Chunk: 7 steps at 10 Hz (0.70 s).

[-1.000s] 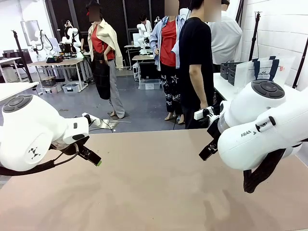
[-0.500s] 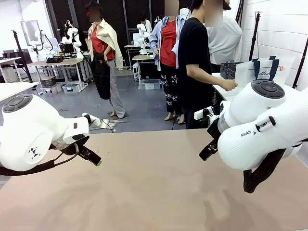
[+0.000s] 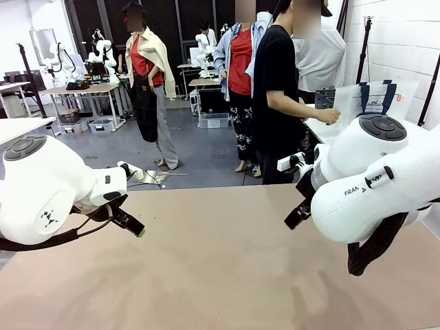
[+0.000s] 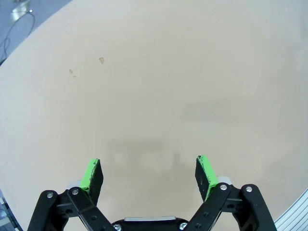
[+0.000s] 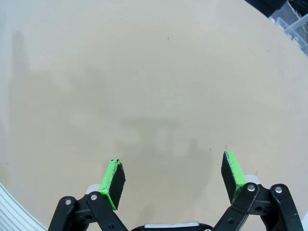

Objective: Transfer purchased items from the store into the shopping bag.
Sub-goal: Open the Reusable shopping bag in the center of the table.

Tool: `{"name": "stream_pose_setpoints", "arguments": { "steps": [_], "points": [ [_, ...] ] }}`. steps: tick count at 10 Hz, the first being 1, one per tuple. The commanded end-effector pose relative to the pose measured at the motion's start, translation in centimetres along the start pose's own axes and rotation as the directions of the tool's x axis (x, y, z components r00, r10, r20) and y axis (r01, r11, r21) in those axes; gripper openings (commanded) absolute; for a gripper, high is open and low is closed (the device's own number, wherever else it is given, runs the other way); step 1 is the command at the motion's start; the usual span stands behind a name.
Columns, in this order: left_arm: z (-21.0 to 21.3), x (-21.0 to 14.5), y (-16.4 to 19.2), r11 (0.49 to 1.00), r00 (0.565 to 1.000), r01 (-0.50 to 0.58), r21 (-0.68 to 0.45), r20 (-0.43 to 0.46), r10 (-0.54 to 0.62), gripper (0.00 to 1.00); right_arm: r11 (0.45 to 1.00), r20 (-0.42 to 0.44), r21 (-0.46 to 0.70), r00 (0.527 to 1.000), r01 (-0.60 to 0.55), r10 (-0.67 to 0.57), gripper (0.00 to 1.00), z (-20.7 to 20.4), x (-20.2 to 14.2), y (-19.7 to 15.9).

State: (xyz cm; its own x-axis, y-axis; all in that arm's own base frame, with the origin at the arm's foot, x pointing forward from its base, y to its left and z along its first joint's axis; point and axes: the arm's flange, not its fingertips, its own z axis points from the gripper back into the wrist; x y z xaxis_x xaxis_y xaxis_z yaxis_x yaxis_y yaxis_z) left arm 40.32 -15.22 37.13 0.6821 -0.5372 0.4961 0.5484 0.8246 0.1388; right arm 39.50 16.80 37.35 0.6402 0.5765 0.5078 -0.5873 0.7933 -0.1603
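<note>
Left fingers: the left gripper (image 4: pixel 149 174) hangs above the bare tabletop (image 3: pixel 220 275). Its two black fingers (image 4: pixel 94 175) are spread wide, the green pads face each other, and nothing lies between them.
Right fingers: the right gripper (image 5: pixel 173 179) is also over the bare surface. Its fingers (image 5: pixel 114 182) stand wide apart and hold nothing.
Tabletop: a flat tan board. The left wrist view shows a few small faint spots (image 4: pixel 101 60) on it, and both wrist views show soft shadows of the fingers.
Arms: the white left arm (image 3: pixel 48 199) comes in low from the left. The white right arm (image 3: pixel 378 185) bulks in from the right. There is a broad stretch of tan surface between them.
Shopping bag: the translucent white plastic shopping bag with navy blue strap handles (image 3: pixel 375 102) stands upright on a white side table (image 3: pixel 315 129) at the far right. It is behind the right arm and well apart from both grippers.
Store: the dark grey plastic basket with lattice mesh sides (image 3: pixel 323 97) sits just beside the bag on its left, on that same side table. The person's forearm partly hides it, and its contents cannot be made out.
Person: a person in a black T-shirt (image 3: pixel 275 82) stands beyond the far edge, right of the middle, turned toward the side table. One hand (image 3: pixel 331 117) is held out at the bag's lower left edge, and I cannot tell whether it touches the bag.
</note>
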Motion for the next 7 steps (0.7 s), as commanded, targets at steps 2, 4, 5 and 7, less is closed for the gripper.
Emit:
{"name": "stream_pose_setpoints", "arguments": {
  "steps": [2, 4, 5, 7],
  "points": [
    [0.01, -0.04, 0.11, 1.000, 1.000, -0.003, 0.001, 0.000, 0.003, 1.00, 1.000, 0.000, 0.000, 1.000, 0.000, 0.000, 1.00, 0.00, 0.00, -0.01],
    [0.01, -0.04, 0.11, 1.000, 1.000, -0.003, 0.001, 0.000, 0.003, 1.00, 1.000, 0.000, 0.000, 1.000, 0.000, 0.000, 1.00, 0.00, 0.00, -0.01],
    [0.01, -0.04, 0.11, 1.000, 1.000, -0.003, 0.001, 0.000, 0.003, 1.00, 1.000, 0.000, 0.000, 1.000, 0.000, 0.000, 1.00, 0.00, 0.00, -0.01],
    [0.01, -0.04, 0.11, 1.000, 1.000, -0.003, 0.001, 0.000, 0.003, 1.00, 1.000, 0.000, 0.000, 1.000, 0.000, 0.000, 1.00, 0.00, 0.00, -0.01]
  ]
}}
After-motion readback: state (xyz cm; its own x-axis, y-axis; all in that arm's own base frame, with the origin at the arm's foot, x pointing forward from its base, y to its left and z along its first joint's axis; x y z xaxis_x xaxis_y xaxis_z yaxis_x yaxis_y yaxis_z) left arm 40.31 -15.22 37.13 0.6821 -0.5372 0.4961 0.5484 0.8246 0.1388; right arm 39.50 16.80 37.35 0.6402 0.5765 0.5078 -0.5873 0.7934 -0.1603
